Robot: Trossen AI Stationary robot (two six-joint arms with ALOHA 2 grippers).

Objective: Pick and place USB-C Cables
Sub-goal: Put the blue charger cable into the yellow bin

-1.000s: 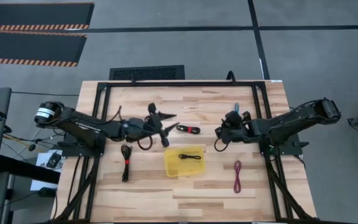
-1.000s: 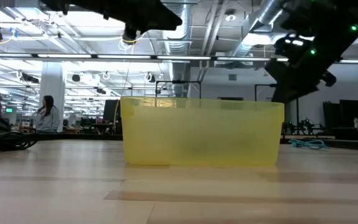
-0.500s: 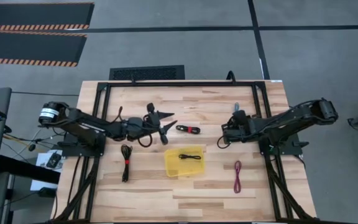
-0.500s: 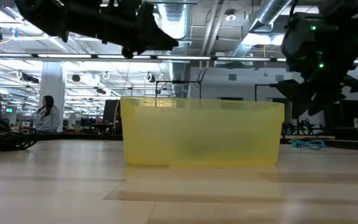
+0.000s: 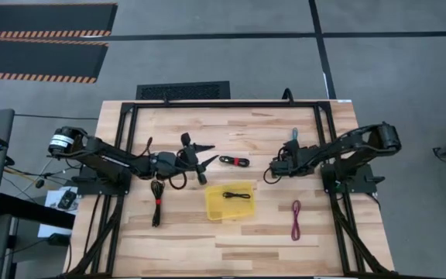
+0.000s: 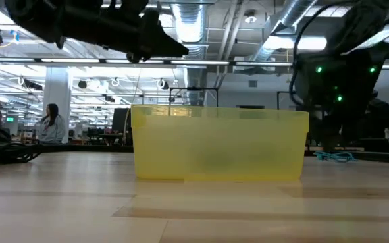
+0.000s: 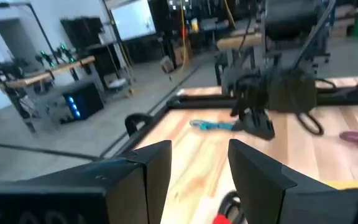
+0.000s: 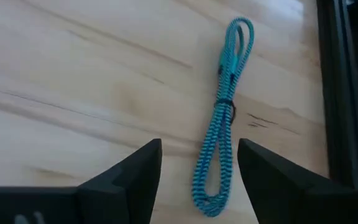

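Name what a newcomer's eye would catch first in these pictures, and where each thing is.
The yellow tray at mid-table, one black cable lying inside it. Next, the right tool, open above the teal cable near the table's far right edge. The magenta cable lies alone to the tray's right.

Table (image 5: pixel 238 248) was light wood in planks, visible grain, smooth satin finish. Teal cable (image 8: pixel 221 121) had a braided fabric-like sheath, rough weave, matt, cinched by a thin dark tie. Right gripper (image 8: pixel 199 171) fingers (image 8: pixel 135 174) looked like matt black plastic, flat faces; left gripper (image 7: pixel 197 165) fingers (image 7: pixel 157 165) the same, slight sheen. Yellow tray (image 6: pixel 218 145) was translucent plastic, frosted walls. Table frame (image 5: pixel 223 104) looked like black matt metal. Floor (image 5: pixel 207 54) was grey and dull.
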